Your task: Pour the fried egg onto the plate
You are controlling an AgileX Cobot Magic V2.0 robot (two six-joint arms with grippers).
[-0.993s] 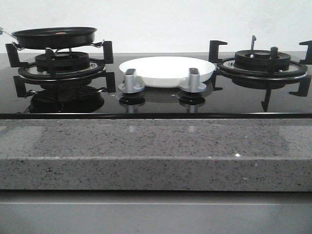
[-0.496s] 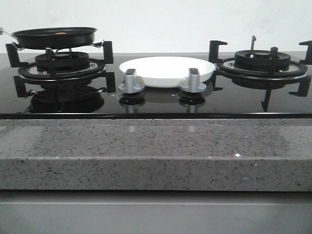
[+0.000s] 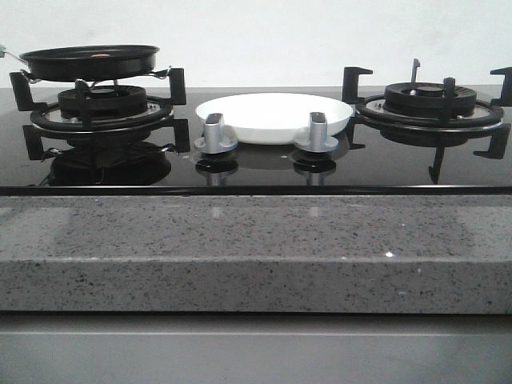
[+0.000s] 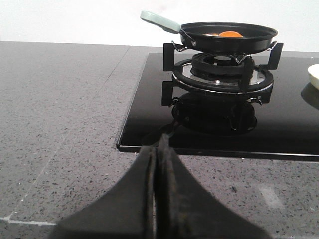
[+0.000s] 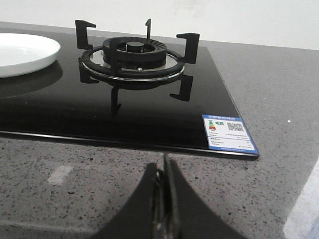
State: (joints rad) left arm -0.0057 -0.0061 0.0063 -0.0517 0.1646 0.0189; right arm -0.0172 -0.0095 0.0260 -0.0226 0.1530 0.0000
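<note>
The fried egg lies in a black frying pan on the left burner; only its orange yolk shows over the pan's rim. The pan has a pale green handle. The white plate sits on the black glass hob between the two burners; its edge shows in the left wrist view and the right wrist view. My left gripper is shut and empty over the grey counter in front of the left burner. My right gripper is shut and empty in front of the right burner. Neither gripper shows in the front view.
The right burner with black pan supports stands bare. Two silver knobs stand in front of the plate. A blue-and-white label sits on the hob's corner. A grey speckled counter runs along the front.
</note>
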